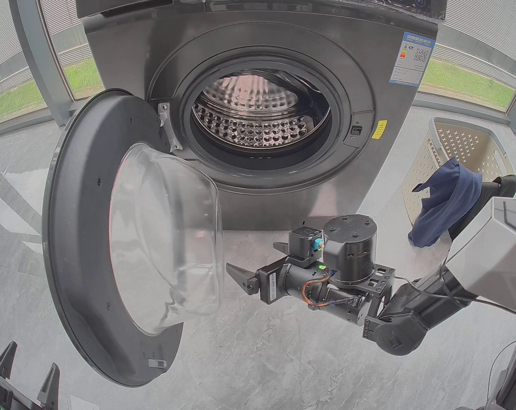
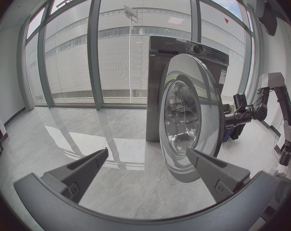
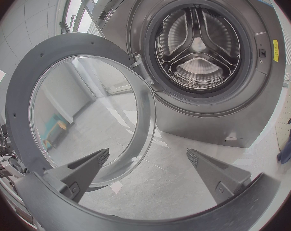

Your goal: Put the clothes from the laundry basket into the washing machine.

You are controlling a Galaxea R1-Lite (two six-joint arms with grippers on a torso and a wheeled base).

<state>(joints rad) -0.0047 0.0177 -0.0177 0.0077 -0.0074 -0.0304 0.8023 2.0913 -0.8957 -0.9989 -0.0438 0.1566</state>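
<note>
Quick count, going left to right: two pincers, one washing machine with one door, one laundry basket, and one blue garment I can be sure of.

The left pincer [image 1: 31,357] sits in the bottom-left corner of the head view, low and left of the door. Its own wrist view [image 2: 146,151] has both fingers spread wide, gripping nothing, over the grey floor [image 2: 119,190].

Next is the door [image 1: 127,240], swung open on its left hinge. It's a dark grey ring around a clear, bulging glass bowl.

Then the washing machine [image 1: 258,41], a grey front-loader with its round opening facing the robot. The head view catches the perforated steel wall of the drum [image 1: 258,121]. The right wrist view looks straight in and adds three raised ribs [image 3: 198,45] meeting at the back. The left wrist view gets the machine side-on instead, with the door's outer face against tall windows [image 2: 71,55].

The right pincer [image 3: 146,153] hangs in front of the machine, below the opening and just right of the door glass. Its fingers are wide apart too, with nothing in them.

Far right is the laundry basket [image 1: 474,140], cream plastic with punched holes, on the floor beside the machine. The blue garment [image 1: 448,200] is draped over its near rim, crumpled and hanging down outside. A dark thing [image 1: 500,186] lies just beside it; can't tell what it is.
</note>
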